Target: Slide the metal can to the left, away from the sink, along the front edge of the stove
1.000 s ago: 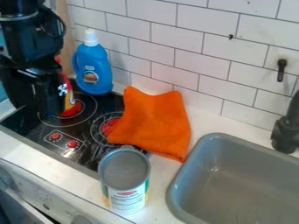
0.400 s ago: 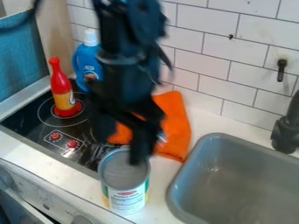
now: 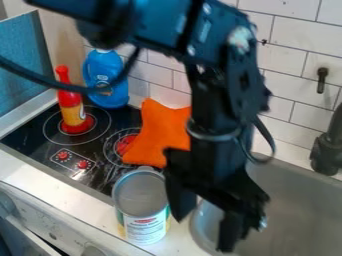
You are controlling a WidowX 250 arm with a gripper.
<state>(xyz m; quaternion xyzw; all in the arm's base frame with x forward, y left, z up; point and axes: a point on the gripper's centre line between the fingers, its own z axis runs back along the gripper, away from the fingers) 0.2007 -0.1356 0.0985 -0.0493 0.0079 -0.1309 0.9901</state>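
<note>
the gripper has swung from over the stove to the left edge of the sink, fingers apart and empty, leaving it nearest the can.

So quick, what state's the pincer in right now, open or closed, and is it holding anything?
Pincer: open, holding nothing.

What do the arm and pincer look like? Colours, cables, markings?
Arm: black, chunky jointed segments, small silvery bolts, a whitish patch at one joint. Thin black cable loops off it; greyish band lower down. Pincer: black, two fingers, flat and angular. No readable markings.
</note>
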